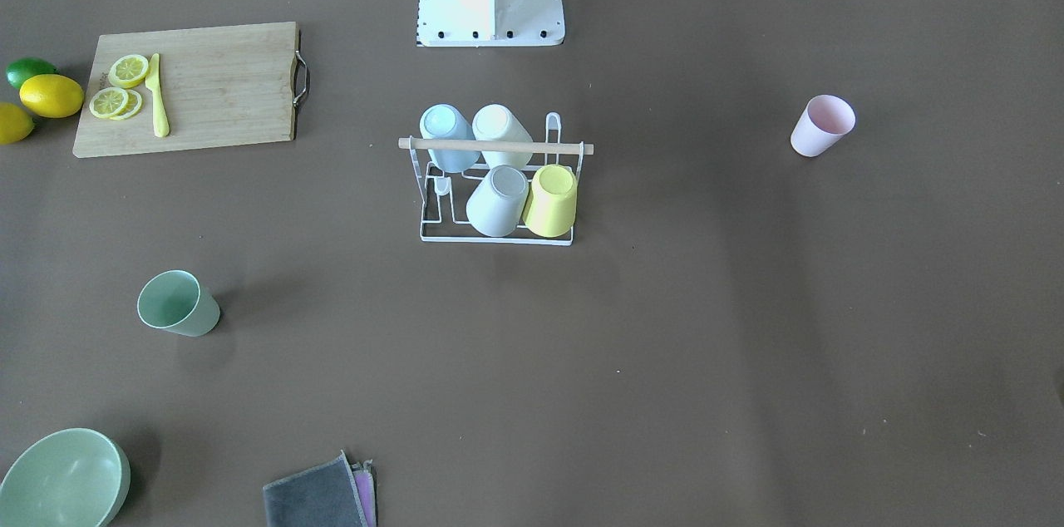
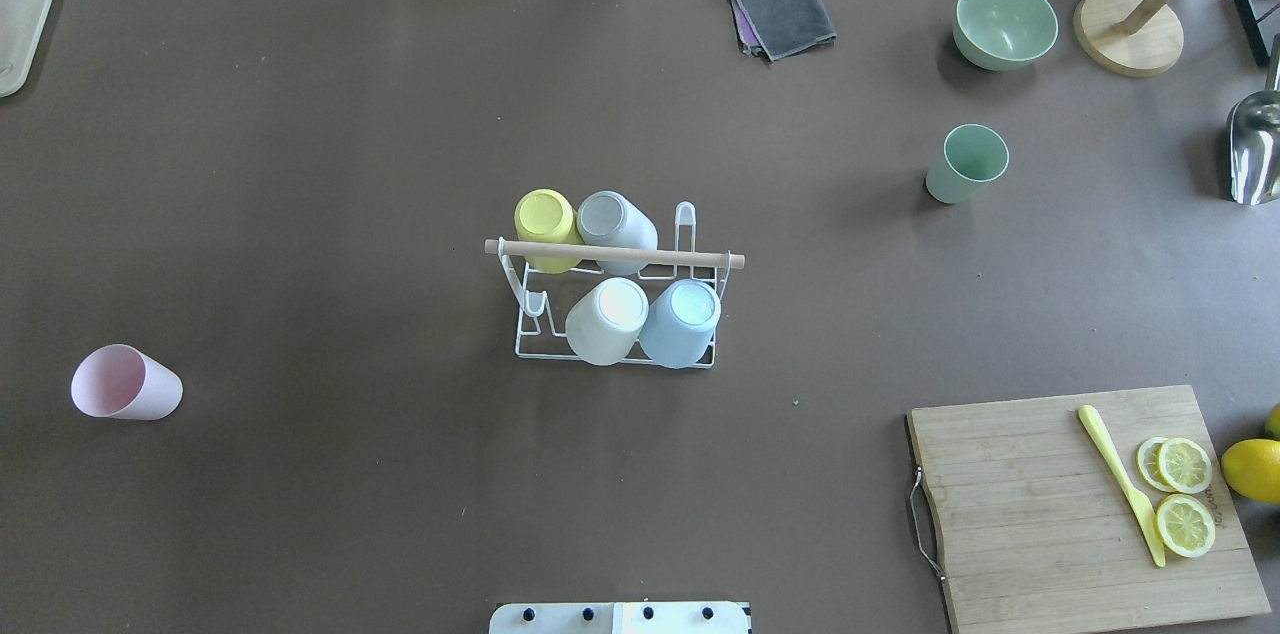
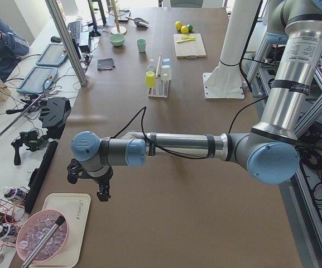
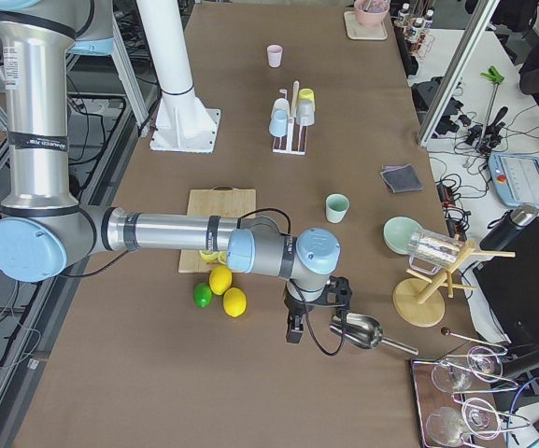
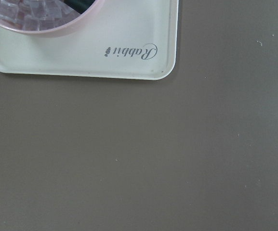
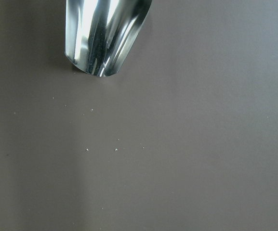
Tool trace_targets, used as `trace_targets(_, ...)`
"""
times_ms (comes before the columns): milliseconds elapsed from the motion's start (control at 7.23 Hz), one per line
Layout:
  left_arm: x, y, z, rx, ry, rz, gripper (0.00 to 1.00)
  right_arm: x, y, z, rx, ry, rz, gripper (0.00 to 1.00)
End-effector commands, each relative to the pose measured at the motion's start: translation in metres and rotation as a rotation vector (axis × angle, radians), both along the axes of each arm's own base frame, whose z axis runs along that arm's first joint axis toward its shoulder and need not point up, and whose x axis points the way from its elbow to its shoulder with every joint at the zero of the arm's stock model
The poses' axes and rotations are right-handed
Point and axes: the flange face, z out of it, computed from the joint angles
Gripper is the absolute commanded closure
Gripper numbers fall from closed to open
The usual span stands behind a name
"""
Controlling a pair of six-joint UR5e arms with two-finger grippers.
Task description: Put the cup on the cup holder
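The cup holder (image 2: pixel 700 259) is a white wire rack with a wooden rod across its top, at the table's middle; it also shows in the front view (image 1: pixel 432 236). Several cups hang upside down on its prongs. A pink cup (image 2: pixel 125 383) stands loose on the table to the left. A green cup (image 2: pixel 965 164) stands loose at the back right. My left gripper (image 3: pixel 88 187) hangs over the table's left end beside a white tray. My right gripper (image 4: pixel 311 322) hangs at the right end beside a metal scoop. Both are open.
A cutting board (image 2: pixel 1085 504) with lemon slices and a yellow knife lies at the front right, lemons (image 2: pixel 1250 469) beside it. A green bowl (image 2: pixel 1005 22), a grey cloth (image 2: pixel 785 9), a wooden stand (image 2: pixel 1130 29) and a metal scoop (image 2: pixel 1255 149) sit at the back right. A white tray (image 5: pixel 129 53) holds a pink bowl.
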Motion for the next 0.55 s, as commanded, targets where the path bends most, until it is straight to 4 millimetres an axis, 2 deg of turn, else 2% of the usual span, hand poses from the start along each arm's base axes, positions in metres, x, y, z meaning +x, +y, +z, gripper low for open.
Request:
trace_targets(0,0.0117,-0.0002,0.0008,0.012,0.001,0.020,0.01,-0.0001,0.0019,0.0007,0.002,-0.002,-0.002,0.00)
trace_targets(415,0.0128,0.0005,0.0023,0.009,-0.011,0.024,0.01,-0.0001,0.0010,0.0011,0.003,-0.002,0.000,0.00)
